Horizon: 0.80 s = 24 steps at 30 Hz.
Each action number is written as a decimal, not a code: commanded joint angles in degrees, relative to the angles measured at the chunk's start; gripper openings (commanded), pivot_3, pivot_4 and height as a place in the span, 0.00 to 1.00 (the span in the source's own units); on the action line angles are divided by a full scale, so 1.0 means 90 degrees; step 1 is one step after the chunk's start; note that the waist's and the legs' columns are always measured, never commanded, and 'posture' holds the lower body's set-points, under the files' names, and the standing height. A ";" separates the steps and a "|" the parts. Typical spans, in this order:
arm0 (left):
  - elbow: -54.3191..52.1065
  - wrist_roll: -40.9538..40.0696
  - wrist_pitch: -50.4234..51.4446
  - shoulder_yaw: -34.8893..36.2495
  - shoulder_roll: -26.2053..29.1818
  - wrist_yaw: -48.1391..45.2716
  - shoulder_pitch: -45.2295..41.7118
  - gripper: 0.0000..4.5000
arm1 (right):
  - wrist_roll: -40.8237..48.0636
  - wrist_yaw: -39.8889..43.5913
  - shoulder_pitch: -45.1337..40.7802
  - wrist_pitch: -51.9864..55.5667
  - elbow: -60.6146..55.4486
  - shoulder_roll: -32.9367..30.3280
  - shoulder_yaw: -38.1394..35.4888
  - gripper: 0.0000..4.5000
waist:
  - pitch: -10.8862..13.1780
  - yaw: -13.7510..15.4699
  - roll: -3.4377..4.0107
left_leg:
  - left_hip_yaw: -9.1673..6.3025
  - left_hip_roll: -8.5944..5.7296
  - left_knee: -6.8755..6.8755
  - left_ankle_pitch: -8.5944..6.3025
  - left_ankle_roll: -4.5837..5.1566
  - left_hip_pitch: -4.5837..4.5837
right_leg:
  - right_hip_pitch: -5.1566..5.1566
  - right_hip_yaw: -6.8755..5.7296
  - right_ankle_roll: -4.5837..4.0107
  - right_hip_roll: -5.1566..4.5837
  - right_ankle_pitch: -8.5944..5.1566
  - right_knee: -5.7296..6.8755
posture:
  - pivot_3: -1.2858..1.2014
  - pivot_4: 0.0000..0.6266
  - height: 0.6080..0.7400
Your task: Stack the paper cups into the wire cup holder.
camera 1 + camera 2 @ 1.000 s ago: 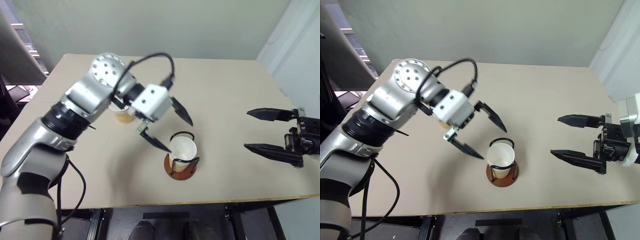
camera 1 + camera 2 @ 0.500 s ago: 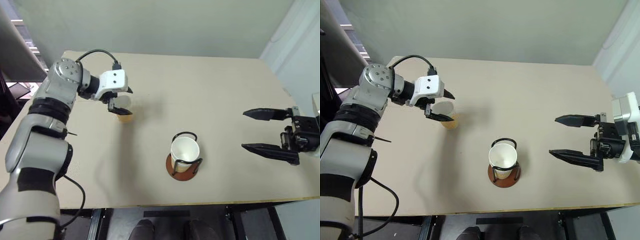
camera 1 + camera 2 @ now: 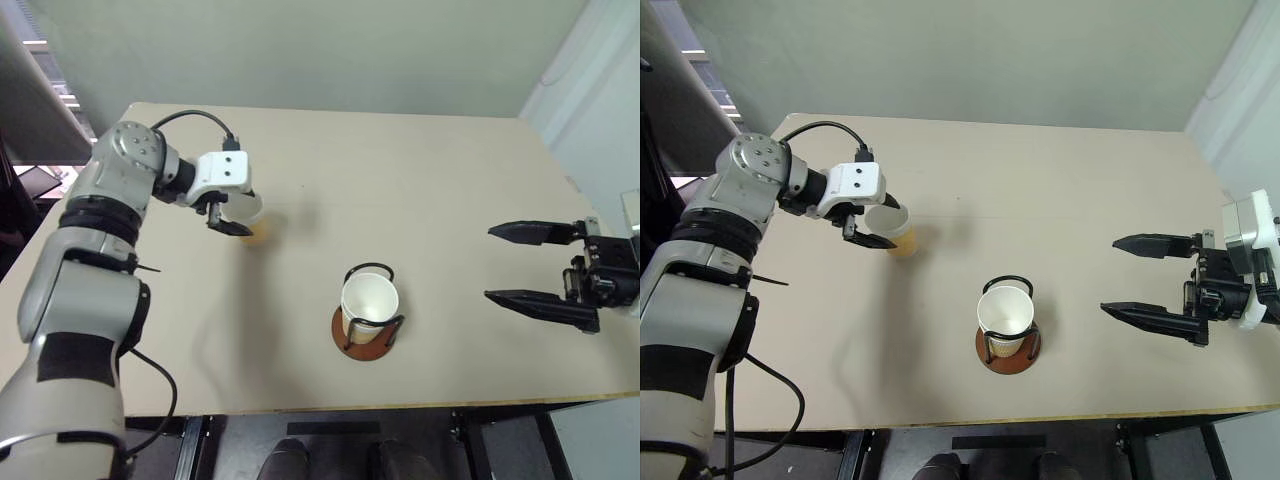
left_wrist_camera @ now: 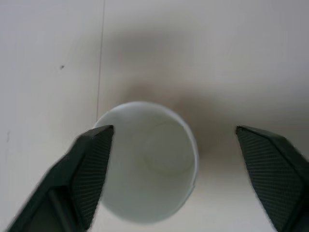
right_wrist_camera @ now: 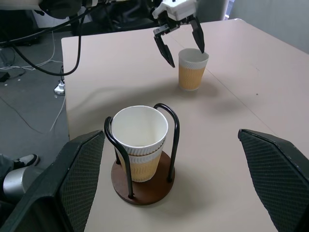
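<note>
**Paper cups: two nested in holder, one loose at far left under our left gripper**

Paper cups in the holder [image 3: 369, 303]: two nested, upright, sitting inside the wire cup holder [image 5: 170, 126], whose brown disc base rests on the table [image 3: 450, 200] near the front edge, about mid-width. In the right wrist view we see the second rim line under the outer cup, black wire loops rising on either side.

Third cup [image 5: 192, 69] stands upright on the table, well apart from the holder, toward the far left.

Our left gripper [image 3: 880, 226] is poised over that cup's mouth, pointing down at it. Fingers spread, one at the rim on one side, the other standing off the far side, per the left wrist view [image 4: 145, 169]. Nothing grasped; whether the near finger touches the rim we can't tell.

Our right gripper [image 3: 530, 264] hangs over the table's right side, well apart from the holder, fingers wide apart and empty, pointing toward the holder.
</note>
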 commanded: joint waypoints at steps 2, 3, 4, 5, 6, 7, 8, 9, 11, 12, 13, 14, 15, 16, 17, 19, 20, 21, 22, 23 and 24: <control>0.0147 0.0244 -0.0105 0.0145 -0.0168 0.0197 -0.0031 0.63 | 0.0045 0.0011 0.0048 -0.0008 -0.0106 -0.0141 -0.0419 1.00 | 0.0000 -0.0001 0.0000 | 0.0002 -0.0002 0.0002 0.0000 0.0000 -0.0001 | 0.0000 -0.0002 0.0001 0.0001 0.0000 0.0000 | 0.52 0.24 1.00; 0.0197 0.0303 -0.0115 0.0148 -0.0200 0.0256 -0.0046 0.53 | 0.0046 0.0007 0.0071 0.0003 -0.0121 -0.0147 -0.0448 1.00 | 0.0000 -0.0003 0.0000 | 0.0002 0.0000 0.0002 0.0000 0.0000 -0.0001 | -0.0001 0.0000 0.0002 0.0000 0.0000 0.0000 | 0.52 0.24 1.00; 0.0235 0.0350 -0.0126 0.0153 -0.0221 0.0312 -0.0063 0.45 | 0.0055 0.0002 0.0093 0.0017 -0.0139 -0.0151 -0.0479 1.00 | 0.0000 -0.0006 0.0000 | 0.0004 -0.0001 0.0002 0.0000 0.0000 -0.0001 | -0.0001 -0.0001 0.0002 0.0001 -0.0001 0.0001 | 0.52 0.24 1.00; 0.0274 0.0391 -0.0131 0.0167 -0.0245 0.0355 -0.0083 0.37 | 0.0066 -0.0009 0.0110 0.0030 -0.0152 -0.0155 -0.0504 1.00 | 0.0000 -0.0006 0.0000 | 0.0007 -0.0003 0.0002 0.0000 0.0000 -0.0001 | -0.0001 -0.0002 0.0003 0.0002 -0.0001 0.0001 | 0.52 0.24 1.00; 0.0302 0.0389 -0.0123 0.0201 -0.0270 0.0343 -0.0095 0.28 | 0.0078 -0.0019 0.0134 0.0043 -0.0171 -0.0157 -0.0536 1.00 | 0.0000 -0.0008 0.0000 | 0.0008 0.0000 0.0002 0.0000 0.0000 0.0000 | -0.0001 0.0001 0.0003 0.0002 -0.0001 0.0001 | 0.52 0.24 1.00; 0.0322 0.0386 -0.0119 0.0229 -0.0287 0.0328 -0.0104 0.20 | 0.0089 -0.0025 0.0152 0.0054 -0.0186 -0.0159 -0.0562 1.00 | 0.0000 -0.0009 0.0000 | 0.0009 -0.0002 0.0001 0.0000 0.0000 0.0000 | -0.0001 -0.0001 0.0003 0.0003 -0.0001 0.0000 | 0.52 0.24 1.00; 0.0345 0.0438 -0.0136 0.0222 -0.0293 0.0385 -0.0113 0.13 | 0.0098 -0.0033 0.0173 0.0067 -0.0200 -0.0160 -0.0589 1.00 | 0.0000 -0.0009 0.0000 | 0.0009 -0.0002 0.0001 0.0000 0.0000 0.0000 | -0.0001 -0.0002 0.0003 0.0004 -0.0001 0.0000 | 0.52 0.24 1.00; 0.0362 0.0473 -0.0144 0.0222 -0.0292 0.0393 -0.0114 0.05 | 0.0102 -0.0039 0.0194 0.0077 -0.0210 -0.0161 -0.0617 1.00 | 0.0000 -0.0012 0.0000 | 0.0009 -0.0002 0.0002 0.0000 0.0001 0.0000 | -0.0001 -0.0002 0.0004 0.0003 -0.0001 0.0000 | 0.52 0.24 1.00; 0.0386 0.0532 -0.0159 0.0246 -0.0285 0.0413 -0.0118 0.01 | 0.0104 -0.0050 0.0216 0.0089 -0.0221 -0.0164 -0.0647 1.00 | 0.0000 -0.0013 0.0000 | 0.0011 -0.0004 0.0003 0.0000 0.0001 0.0000 | -0.0001 -0.0003 0.0006 0.0004 -0.0001 0.0001 | 0.52 0.24 1.00; 0.0396 0.0543 -0.0164 0.0267 -0.0283 0.0414 -0.0121 0.01 | 0.0102 -0.0053 0.0225 0.0090 -0.0226 -0.0164 -0.0655 1.00 | 0.0000 -0.0013 0.0000 | 0.0010 -0.0002 0.0004 0.0000 0.0001 0.0000 | -0.0001 -0.0001 0.0006 0.0003 -0.0002 0.0002 | 0.52 0.24 1.00; 0.0403 0.0560 -0.0183 0.0288 -0.0267 0.0407 -0.0139 0.01 | 0.0093 -0.0059 0.0224 0.0087 -0.0224 -0.0163 -0.0644 1.00 | 0.0000 -0.0013 0.0000 | 0.0011 -0.0004 0.0004 -0.0001 0.0001 0.0000 | -0.0001 -0.0003 0.0007 0.0004 -0.0002 0.0002 | 0.52 0.24 1.00; 0.0407 0.0554 -0.0198 0.0327 -0.0256 0.0388 -0.0162 0.01 | 0.0081 -0.0063 0.0216 0.0081 -0.0217 -0.0161 -0.0628 1.00 | 0.0000 -0.0012 0.0000 | 0.0011 -0.0005 0.0005 -0.0001 0.0001 0.0000 | -0.0001 -0.0004 0.0008 0.0004 -0.0002 0.0002 | 0.52 0.24 1.00; 0.0393 0.0482 -0.0189 0.0412 -0.0249 0.0301 -0.0209 0.01 | 0.0076 -0.0066 0.0206 0.0077 -0.0210 -0.0160 -0.0616 1.00 | 0.0000 -0.0012 0.0000 | 0.0010 -0.0002 0.0006 -0.0001 0.0002 0.0000 | -0.0001 -0.0003 0.0008 0.0003 -0.0002 0.0002 | 0.52 0.24 1.00; 0.0367 0.0417 -0.0194 0.0486 -0.0238 0.0202 -0.0255 0.01 | 0.0071 -0.0067 0.0194 0.0073 -0.0201 -0.0162 -0.0606 1.00 | 0.0000 -0.0012 0.0000 | 0.0011 -0.0005 0.0006 -0.0001 0.0002 0.0000 | -0.0001 -0.0005 0.0009 0.0004 -0.0002 0.0002 | 0.52 0.24 1.00; 0.0279 0.0270 -0.0237 0.0604 -0.0231 -0.0065 -0.0306 0.01 | 0.0059 -0.0061 0.0175 0.0063 -0.0180 -0.0170 -0.0594 1.00 | 0.0000 -0.0012 0.0000 | 0.0011 -0.0005 0.0006 -0.0001 0.0002 0.0000 | -0.0001 -0.0006 0.0009 0.0005 -0.0003 0.0002 | 0.52 0.24 1.00; -0.0092 -0.0271 -0.0112 0.0857 -0.0277 -0.0785 -0.0382 0.01 | 0.0032 -0.0033 0.0146 0.0044 -0.0127 -0.0194 -0.0590 1.00 | 0.0000 -0.0010 0.0000 | 0.0010 -0.0006 0.0006 -0.0001 0.0002 0.0000 | -0.0001 -0.0008 0.0009 0.0005 -0.0003 0.0003 | 0.52 0.24 1.00; -0.0526 -0.0818 0.0077 0.0844 -0.0274 -0.1147 -0.0372 0.01 | 0.0018 -0.0010 0.0131 0.0036 -0.0088 -0.0212 -0.0594 1.00 | 0.0000 -0.0005 0.0000 | 0.0011 -0.0006 0.0006 -0.0001 0.0002 0.0000 | -0.0001 -0.0009 0.0010 0.0005 -0.0003 0.0003 | 0.52 0.24 1.00; -0.0868 -0.1215 0.0241 0.0799 -0.0257 -0.1355 -0.0338 0.01 | 0.0008 0.0012 0.0135 0.0028 -0.0067 -0.0220 -0.0608 1.00 | 0.0001 0.0006 -0.0002 | 0.0009 -0.0004 0.0006 -0.0001 0.0002 -0.0003 | -0.0002 -0.0008 0.0011 0.0005 -0.0004 0.0003 | 0.52 0.24 1.00; -0.1646 -0.1951 0.0598 0.0554 -0.0104 -0.1458 -0.0214 0.01 | 0.0014 0.0061 0.0143 0.0031 -0.0044 -0.0245 -0.0627 1.00 | 0.0002 0.0022 -0.0002 | 0.0008 -0.0008 0.0010 -0.0002 0.0003 -0.0009 | -0.0003 -0.0012 0.0012 0.0006 -0.0003 0.0002 | 0.52 0.24 1.00; -0.2682 -0.2855 0.1098 0.0245 0.0150 -0.1458 -0.0059 0.01 | 0.0048 0.0138 0.0175 0.0056 -0.0043 -0.0280 -0.0658 1.00 | 0.0001 0.0028 -0.0003 | 0.0011 -0.0012 0.0015 -0.0002 0.0004 -0.0012 | -0.0003 -0.0011 0.0013 0.0005 -0.0003 0.0005 | 0.52 0.24 1.00; -0.3922 -0.3908 0.1614 -0.0078 0.0490 -0.1458 0.0072 0.01 | 0.0065 0.0246 0.0245 0.0079 -0.0056 -0.0321 -0.0707 1.00 | 0.0001 0.0020 -0.0003 | 0.0009 -0.0007 0.0017 -0.0002 0.0004 -0.0015 | -0.0001 -0.0011 0.0016 0.0005 -0.0002 0.0009 | 0.52 0.24 1.00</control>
